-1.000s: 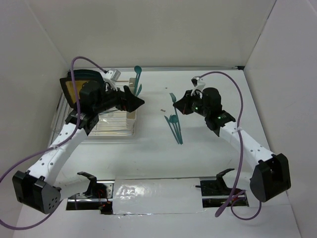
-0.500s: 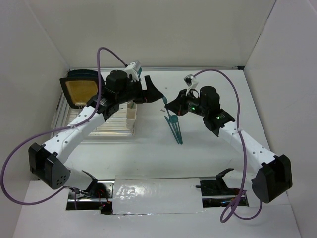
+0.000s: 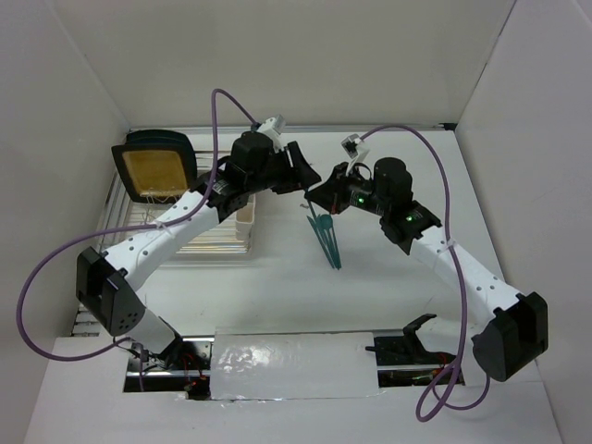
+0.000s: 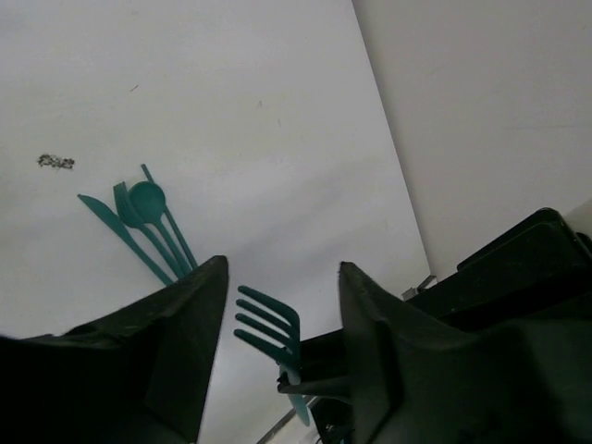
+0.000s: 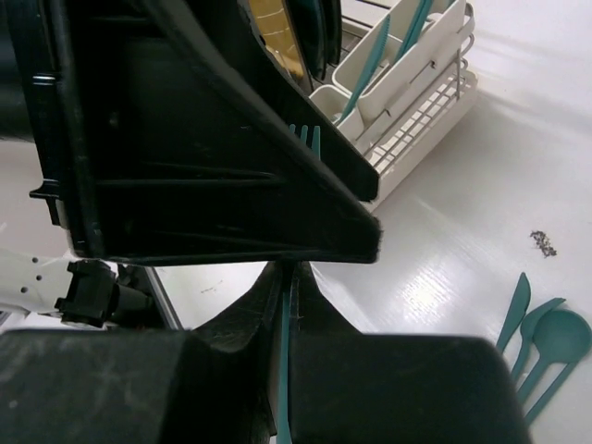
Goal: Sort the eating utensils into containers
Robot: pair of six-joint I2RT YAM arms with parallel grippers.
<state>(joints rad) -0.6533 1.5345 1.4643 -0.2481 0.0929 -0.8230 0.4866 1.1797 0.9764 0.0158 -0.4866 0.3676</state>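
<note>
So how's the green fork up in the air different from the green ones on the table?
The fork hangs in the air, alone, gripped by the right arm, jaws shut on its handle; the bunch lies flat, untouched, on the table. The fork shows tines; the bunch includes a spoon and a knife. Same teal colour.

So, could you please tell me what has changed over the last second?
The left gripper swung right from over the rack to meet the right gripper, and is now open around the fork held there. The right gripper edged left. The loose utensils, rack and plate stayed put.
</note>
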